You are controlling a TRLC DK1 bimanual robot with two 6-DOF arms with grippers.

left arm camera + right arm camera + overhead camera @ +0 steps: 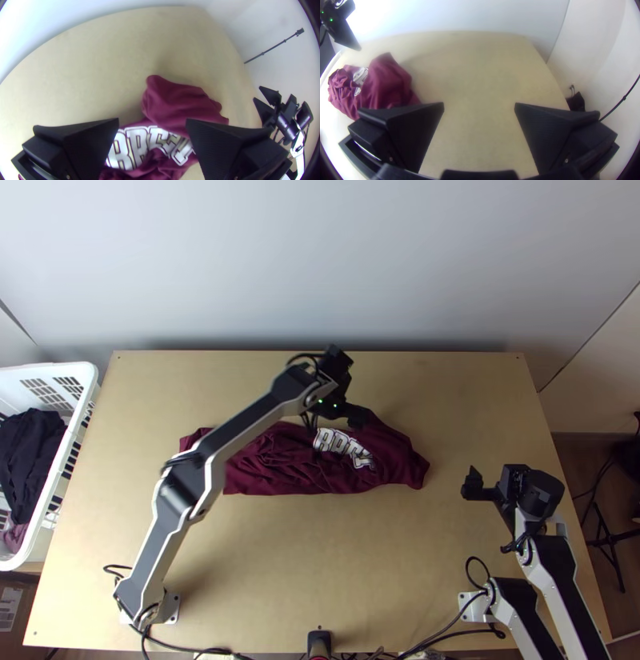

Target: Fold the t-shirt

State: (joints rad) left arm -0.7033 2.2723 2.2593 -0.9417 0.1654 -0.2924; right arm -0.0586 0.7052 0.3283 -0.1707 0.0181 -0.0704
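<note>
Spread wide apart, the two flat black fingers of the left gripper (350, 390) were positioned above the far edge of the maroon fabric t-shirt with white block lettering (392, 448). The t-shirt lay bunched lengthwise across the middle of the light wooden table (264, 564), wrinkled toward its left end, with a smoother flap beside the lettering. The black two-fingered right gripper (494, 476), also spread, was located to the right, apart from the garment. Dark cloth (28, 448) occupied the white plastic basket (86, 374) at the left.
</note>
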